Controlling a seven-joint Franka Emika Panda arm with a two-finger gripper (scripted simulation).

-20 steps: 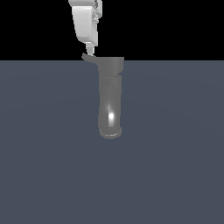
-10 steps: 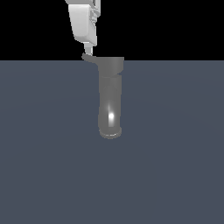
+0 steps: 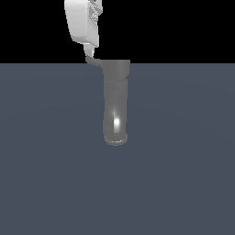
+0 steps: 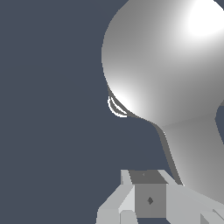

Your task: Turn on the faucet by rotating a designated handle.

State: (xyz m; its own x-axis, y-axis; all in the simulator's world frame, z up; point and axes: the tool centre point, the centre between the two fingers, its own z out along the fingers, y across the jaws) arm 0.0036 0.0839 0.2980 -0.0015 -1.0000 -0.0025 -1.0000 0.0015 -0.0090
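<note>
Here's the faucet (image 3: 116, 103), a glossy grey tube on the slate floor (image 3: 183, 160), wider cap up top, flared rim at the near end, sitting about mid-frame in the exterior view. The handle (image 3: 93, 60) is that thin little lever jutting off the cap toward the exterior view's left, and the gripper (image 3: 90, 50) hangs right above its tip, touching or just short of it (I can't tell which). Handling call: rigid metal, fixed body, nothing fragile, but that polish looks slippery and the lever is slim, so I'd judge a push near its outer end gives the best leverage, with a real risk of sliding off. Are the fingers apart or together? Cannot tell: the exterior view shows them as one white lump, and the wrist view catches only some blocky gripper parts at the frame edge. There the faucet (image 4: 170, 65) fills the frame as a bright bulge, the handle isn't clearly made out, and the arm is cut off above.
</note>
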